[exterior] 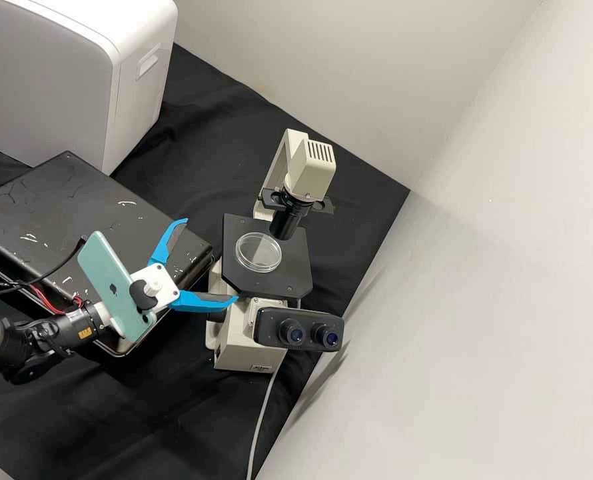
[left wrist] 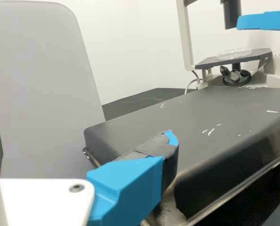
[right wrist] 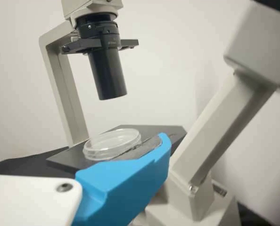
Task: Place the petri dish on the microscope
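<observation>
The clear petri dish (exterior: 258, 251) lies flat on the microscope's black stage (exterior: 295, 270), just in front of the black lens barrel (exterior: 288, 219). My right gripper (exterior: 209, 261) hovers open beside the stage's left edge, with nothing between its blue fingers. In the right wrist view the dish (right wrist: 112, 143) sits under the barrel, just past one blue finger (right wrist: 130, 174). My left gripper (left wrist: 81, 134) is open at the near edge of a dark case. From there the dish (left wrist: 233, 52) is far off on the stage.
A dark flat case (exterior: 63, 207) lies left of the microscope, with a large white box (exterior: 76, 73) behind it. The binocular eyepieces (exterior: 300, 330) jut out at the front. A grey cable (exterior: 263, 413) trails toward the bench's front. A white wall (exterior: 510, 267) closes the right side.
</observation>
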Available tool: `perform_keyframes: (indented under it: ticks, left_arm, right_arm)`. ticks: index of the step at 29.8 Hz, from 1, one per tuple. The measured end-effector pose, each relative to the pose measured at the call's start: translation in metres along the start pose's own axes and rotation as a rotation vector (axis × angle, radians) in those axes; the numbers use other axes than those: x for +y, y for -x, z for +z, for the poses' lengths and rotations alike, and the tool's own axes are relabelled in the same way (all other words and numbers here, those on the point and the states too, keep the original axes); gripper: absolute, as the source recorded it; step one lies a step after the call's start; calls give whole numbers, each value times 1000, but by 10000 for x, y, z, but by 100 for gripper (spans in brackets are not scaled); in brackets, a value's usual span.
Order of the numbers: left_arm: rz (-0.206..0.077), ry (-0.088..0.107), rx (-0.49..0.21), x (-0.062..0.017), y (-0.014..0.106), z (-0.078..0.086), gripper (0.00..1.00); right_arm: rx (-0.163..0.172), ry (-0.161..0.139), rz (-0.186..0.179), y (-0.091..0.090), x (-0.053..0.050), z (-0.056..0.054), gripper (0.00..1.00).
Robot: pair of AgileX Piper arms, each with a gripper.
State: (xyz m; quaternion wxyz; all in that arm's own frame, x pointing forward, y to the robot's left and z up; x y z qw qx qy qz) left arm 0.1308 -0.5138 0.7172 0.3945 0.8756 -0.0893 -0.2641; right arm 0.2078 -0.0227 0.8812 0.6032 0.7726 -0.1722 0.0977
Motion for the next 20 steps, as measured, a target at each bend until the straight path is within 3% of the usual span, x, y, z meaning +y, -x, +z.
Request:
perform_keyframes:
  ticks: [3, 11, 16, 17, 20]
  left_arm:
    - [6, 4, 8, 14, 11, 3, 100]
    - [25, -14, 63, 64, 59, -12, 100]
    - [58, 9, 68, 125, 87, -24, 100]
    - [78, 23, 72, 159, 99, -36, 100]
    - [101, 51, 72, 195, 109, -52, 100]
  right_arm:
    - [-6, -8, -9, 46, -18, 10, 100]
    - [-7, -10, -15, 75, -30, 9, 100]
    - [-7, -10, -15, 75, -30, 9, 100]
    - [-7, -10, -15, 75, -30, 9, 100]
    - [-7, -10, -15, 75, -30, 9, 100]
